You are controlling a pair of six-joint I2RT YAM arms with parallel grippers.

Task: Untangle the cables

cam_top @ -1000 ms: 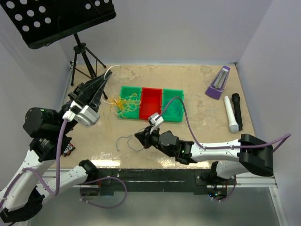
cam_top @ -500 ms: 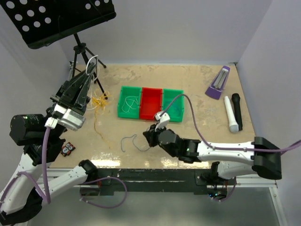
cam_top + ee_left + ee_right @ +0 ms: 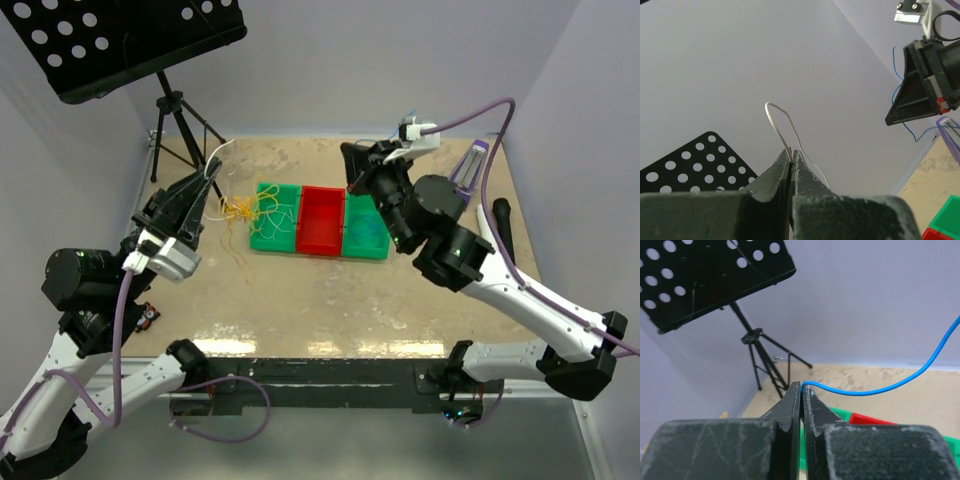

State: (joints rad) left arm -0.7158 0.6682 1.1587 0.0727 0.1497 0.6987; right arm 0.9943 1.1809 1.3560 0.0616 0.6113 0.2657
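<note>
My left gripper (image 3: 212,172) (image 3: 791,152) is raised at the table's left side and is shut on the white cable (image 3: 775,112), which loops up from its tips. The white cable (image 3: 224,150) trails down into the yellow-orange cable (image 3: 245,210), a tangle lying at the left green bin's edge. High over the bins, my right gripper (image 3: 350,160) (image 3: 801,386) is shut on the blue cable (image 3: 880,390), which curves away to the right. In the left wrist view the blue cable (image 3: 896,75) hangs beside the right gripper.
Three bins stand in a row: green (image 3: 262,240), red (image 3: 322,222), green (image 3: 367,235). A music stand's tripod (image 3: 180,125) stands at the back left. A purple metronome (image 3: 468,175) and a black microphone (image 3: 500,215) lie at the right.
My right gripper rose from the front of the table with the blue cable and swung back over the bins. The left gripper shifted with the white cable, and the yellow tangle moved with it.
</note>
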